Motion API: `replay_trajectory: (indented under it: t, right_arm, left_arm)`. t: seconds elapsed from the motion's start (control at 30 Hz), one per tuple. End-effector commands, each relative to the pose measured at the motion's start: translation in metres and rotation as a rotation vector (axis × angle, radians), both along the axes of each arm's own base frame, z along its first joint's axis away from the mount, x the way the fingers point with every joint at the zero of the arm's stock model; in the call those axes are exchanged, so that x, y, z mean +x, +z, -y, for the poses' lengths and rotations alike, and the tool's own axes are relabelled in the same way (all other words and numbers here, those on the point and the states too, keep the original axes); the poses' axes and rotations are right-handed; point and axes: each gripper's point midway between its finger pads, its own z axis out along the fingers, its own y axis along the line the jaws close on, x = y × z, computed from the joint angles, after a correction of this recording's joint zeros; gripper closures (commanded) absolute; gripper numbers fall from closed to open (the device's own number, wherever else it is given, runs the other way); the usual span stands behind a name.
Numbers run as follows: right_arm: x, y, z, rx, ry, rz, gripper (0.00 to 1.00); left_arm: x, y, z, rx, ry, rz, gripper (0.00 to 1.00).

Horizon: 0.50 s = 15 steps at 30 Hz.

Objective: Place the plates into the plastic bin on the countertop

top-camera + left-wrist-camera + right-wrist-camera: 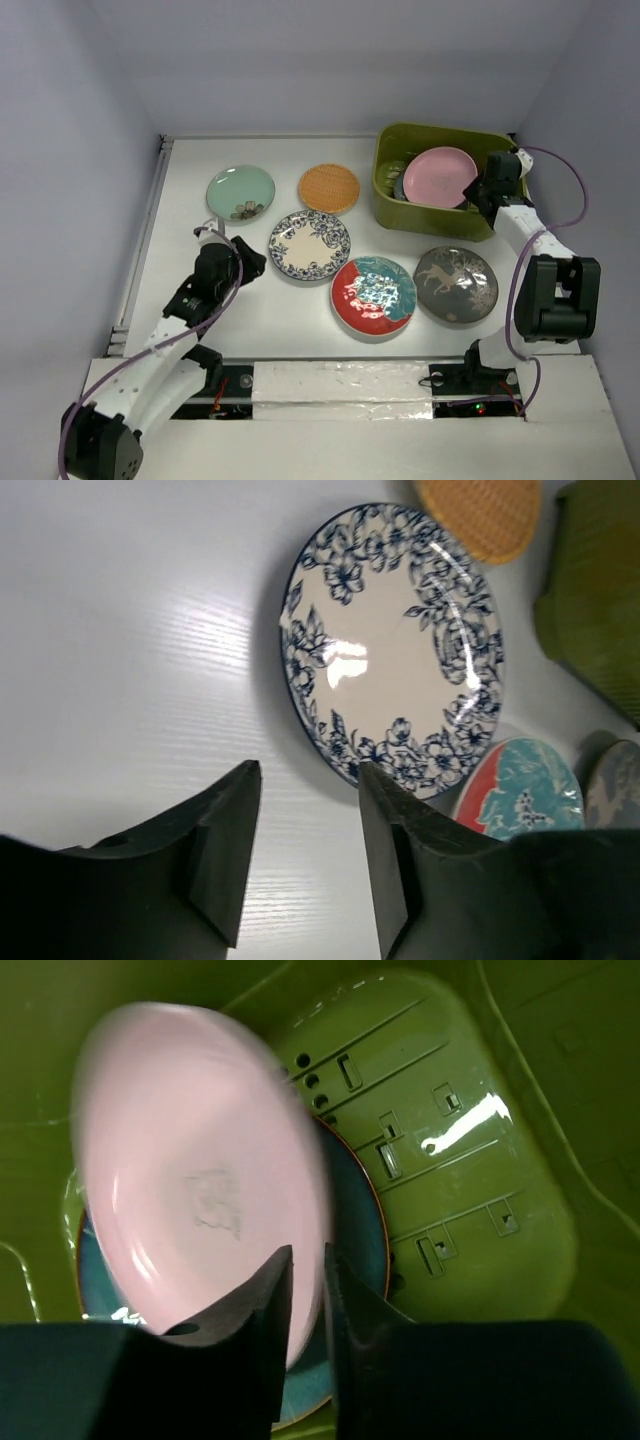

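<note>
The olive-green plastic bin [392, 205] stands at the back right of the white countertop [290, 312]. My right gripper [480, 192] reaches into it and is shut on the rim of the pink plate [440, 176], which is tilted. In the right wrist view the pink plate [200, 1180] sits between the jaws [307, 1260], over the dark teal plate [355, 1220] lying on the bin's ribbed bottom [450, 1160]. My left gripper [252, 263] is open and empty, just left of the white plate with the blue rim [309, 245], which also shows in the left wrist view [395, 640].
On the countertop lie the mint green plate [241, 192], the orange plate [329, 187], the red-and-teal plate [373, 294] and the silver-grey deer plate [456, 284]. White walls enclose the left, back and right.
</note>
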Motion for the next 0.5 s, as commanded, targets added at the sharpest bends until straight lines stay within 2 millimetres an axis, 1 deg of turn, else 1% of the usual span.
replay_trajectory:
  t: [0.0,0.03,0.07,0.1,0.13,0.17,0.2,0.27,0.3,0.33,0.4,0.43,0.47]
  right_arm:
    - [0.011,0.013,-0.001,0.042,-0.003,0.084,0.75]
    - [0.012,0.015,-0.001,0.047,-0.004,0.099,0.69]
    - [0.008,0.010,-0.002,0.057,-0.012,0.097,0.63]
    - [0.005,0.017,-0.001,0.058,-0.020,0.116,0.56]
    - [0.002,0.021,-0.001,0.058,-0.025,0.125,0.47]
    - [-0.001,0.025,0.000,0.062,-0.037,0.139,0.46]
    - [-0.006,0.037,0.000,0.064,-0.039,0.175,0.43]
    - [-0.010,0.054,-0.004,0.086,-0.034,0.246,0.42]
    - [-0.018,0.051,-0.007,0.098,-0.030,0.250,0.42]
    - [-0.025,0.073,-0.009,0.103,-0.020,0.321,0.40]
    - [-0.036,0.087,-0.017,0.126,0.011,0.372,0.39]
    - [-0.047,0.095,-0.020,0.131,0.026,0.408,0.39]
    - [-0.052,0.101,-0.026,0.144,0.050,0.429,0.39]
  left_arm:
    - [0.024,0.016,-0.002,-0.044,0.091,0.089,0.58]
    - [0.027,0.015,-0.003,-0.041,0.103,0.091,0.51]
    - [0.031,0.012,-0.002,-0.038,0.108,0.085,0.49]
    - [0.033,0.012,-0.001,-0.036,0.111,0.085,0.48]
    - [0.035,0.009,-0.002,-0.032,0.115,0.081,0.45]
    - [0.039,0.006,0.000,-0.029,0.117,0.074,0.45]
    - [0.041,0.003,0.001,-0.029,0.115,0.067,0.44]
    - [0.047,-0.005,0.006,-0.036,0.113,0.047,0.42]
    - [0.048,-0.008,0.008,-0.041,0.105,0.037,0.42]
    - [0.049,-0.011,0.013,-0.051,0.086,0.023,0.42]
    - [0.054,-0.018,0.021,-0.068,0.068,0.008,0.42]
    - [0.055,-0.020,0.024,-0.074,0.057,0.002,0.42]
    - [0.058,-0.026,0.026,-0.073,0.054,-0.009,0.42]
